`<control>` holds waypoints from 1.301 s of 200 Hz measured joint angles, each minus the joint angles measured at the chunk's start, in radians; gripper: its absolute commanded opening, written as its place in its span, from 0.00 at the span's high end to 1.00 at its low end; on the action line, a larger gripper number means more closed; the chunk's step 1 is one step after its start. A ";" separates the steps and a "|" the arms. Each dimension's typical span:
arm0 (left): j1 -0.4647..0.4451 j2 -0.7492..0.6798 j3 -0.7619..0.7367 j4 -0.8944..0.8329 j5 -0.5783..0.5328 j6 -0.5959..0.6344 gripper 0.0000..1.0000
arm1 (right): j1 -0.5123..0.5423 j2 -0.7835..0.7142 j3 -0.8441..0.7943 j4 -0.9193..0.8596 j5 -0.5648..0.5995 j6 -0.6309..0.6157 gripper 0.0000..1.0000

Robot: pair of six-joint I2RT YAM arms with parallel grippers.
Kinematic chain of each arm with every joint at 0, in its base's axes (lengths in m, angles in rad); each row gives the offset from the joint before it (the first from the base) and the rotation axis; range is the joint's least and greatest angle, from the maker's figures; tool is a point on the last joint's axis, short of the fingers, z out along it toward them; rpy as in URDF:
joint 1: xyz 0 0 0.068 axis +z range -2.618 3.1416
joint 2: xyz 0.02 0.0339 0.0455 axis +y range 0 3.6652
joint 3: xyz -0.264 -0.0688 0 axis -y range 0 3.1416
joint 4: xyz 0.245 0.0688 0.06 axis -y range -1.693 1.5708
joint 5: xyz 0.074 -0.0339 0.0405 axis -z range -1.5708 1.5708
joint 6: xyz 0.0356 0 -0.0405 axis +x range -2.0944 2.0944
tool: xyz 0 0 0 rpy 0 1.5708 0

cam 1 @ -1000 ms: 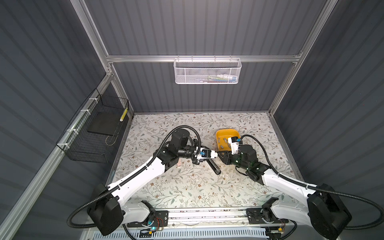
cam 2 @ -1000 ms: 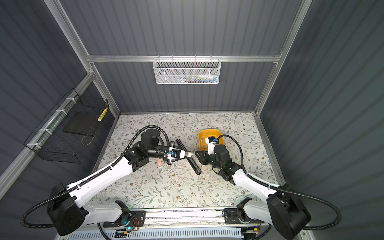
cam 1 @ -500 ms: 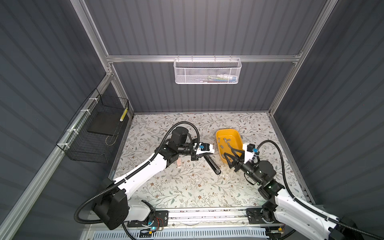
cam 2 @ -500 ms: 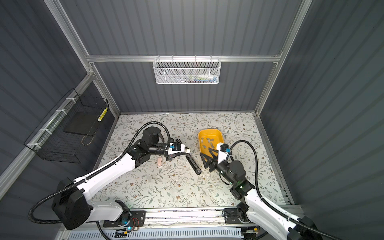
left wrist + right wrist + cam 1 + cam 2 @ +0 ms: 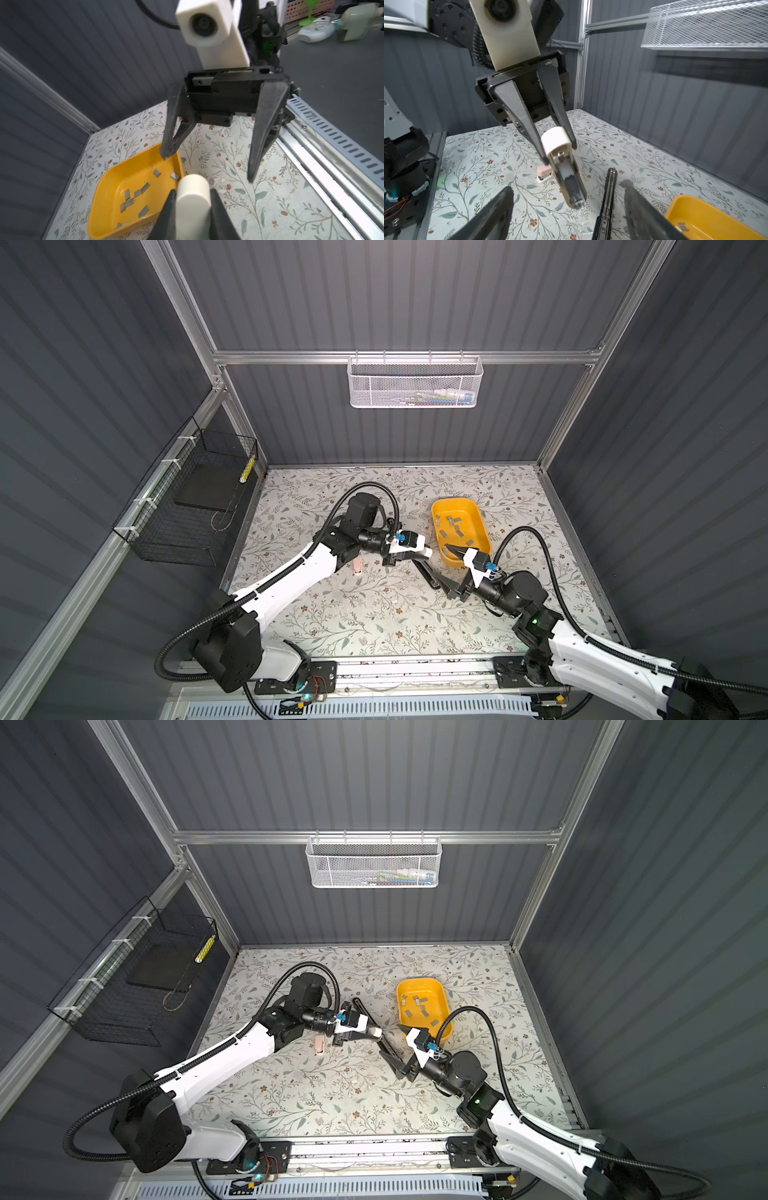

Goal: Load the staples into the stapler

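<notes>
Staples (image 5: 456, 526): roughly 10 short grey strips, lying loose and scattered on the floor of the yellow tray (image 5: 477, 520). The tray sits right of centre on the floral table (image 5: 353, 614).

Left gripper (image 5: 559, 152): fingers pinched on a cream stapler (image 5: 566, 176), gripped near its rounded end. The stapler is held off the table and tilted, with its metal underside facing the right wrist camera.

Right gripper (image 5: 208, 166): jaws spread wide, empty. The fingertips are well above the tray, not touching it.

Black stapler (image 5: 608, 195): lies flat on the table between the 2 grippers, just beside the tray.

Pink stapler (image 5: 357, 564): small, on the table below the left arm, apart from the tray.
</notes>
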 measured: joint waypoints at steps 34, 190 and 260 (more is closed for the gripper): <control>-0.042 0.000 0.007 -0.055 0.042 0.056 1.00 | 0.026 0.016 0.012 -0.023 -0.006 -0.041 0.24; -0.042 -0.017 0.007 -0.061 0.068 -0.003 1.00 | 0.068 0.166 0.058 -0.029 -0.055 -0.131 0.98; 0.092 -0.035 -0.020 0.006 0.082 -0.038 0.59 | 0.060 0.172 0.111 -0.108 0.009 -0.076 1.00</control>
